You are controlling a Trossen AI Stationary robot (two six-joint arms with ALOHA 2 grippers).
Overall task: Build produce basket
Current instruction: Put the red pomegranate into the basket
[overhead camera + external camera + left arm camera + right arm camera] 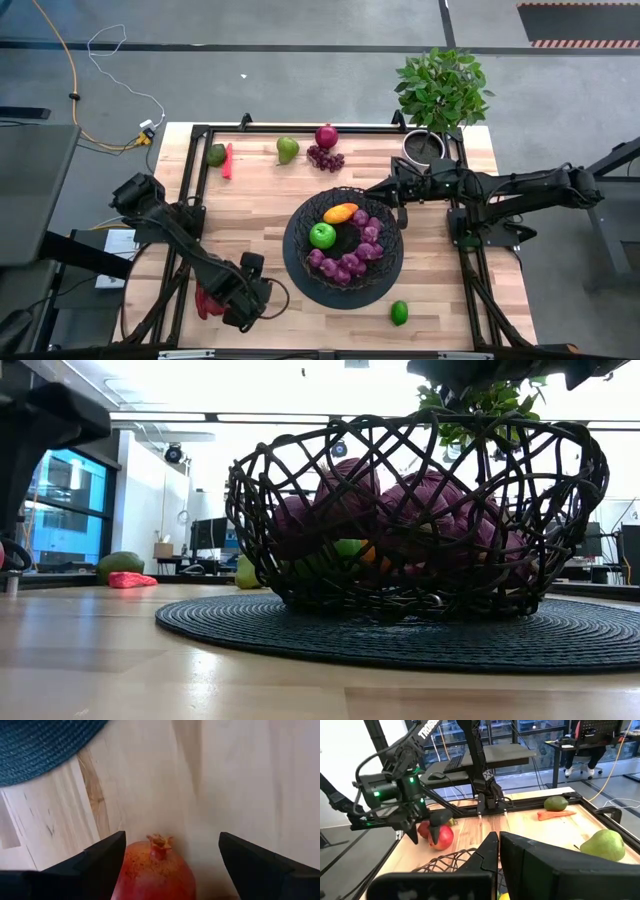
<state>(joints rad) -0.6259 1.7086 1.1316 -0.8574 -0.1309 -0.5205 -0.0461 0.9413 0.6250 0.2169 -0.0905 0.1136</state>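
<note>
Note that the left tool (170, 865), near the surface's front-left corner, stands spread astride the pomegranate (155, 870), crown pointing ahead; the right tool (372, 187) waits pressed together over the basket (300, 225).

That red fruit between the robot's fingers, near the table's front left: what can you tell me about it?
The red fruit is round, orange-red and speckled, with a small dried crown, like a pomegranate. It sits on the pale wooden table near the front left corner, beside another red piece. The left gripper straddles it, fingers open on either side. Whether they touch it is unclear.
</note>
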